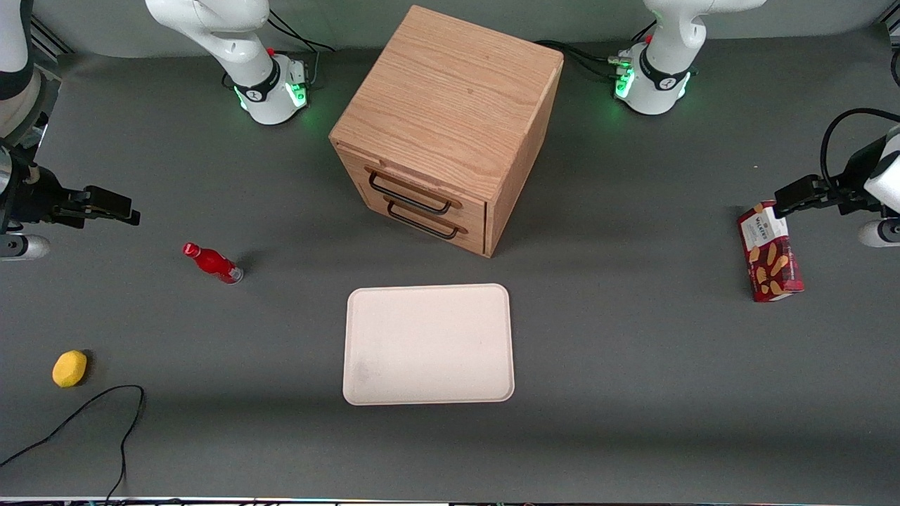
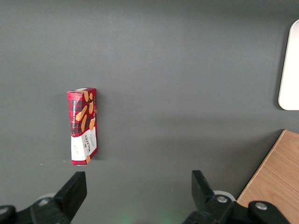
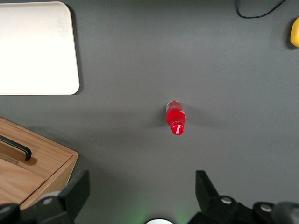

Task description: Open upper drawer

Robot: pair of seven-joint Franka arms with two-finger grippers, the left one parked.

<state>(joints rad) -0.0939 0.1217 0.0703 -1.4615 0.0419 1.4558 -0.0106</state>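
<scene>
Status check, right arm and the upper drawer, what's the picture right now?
Gripper open, holding nothing, high at the working arm's end. Upper drawer shut, handle untouched. Red bottle stands between gripper and cabinet, likely below its path.

— Where's the light oak wooden cabinet [image 1: 450,105]?
— Upper middle of frame, its upper drawer [image 1: 410,197] facing the cream rectangular plastic tray [image 1: 429,344] at lower middle.
— The black two-finger gripper [image 1: 116,206]?
— Working arm's end, near the small red plastic bottle [image 1: 213,263].
</scene>
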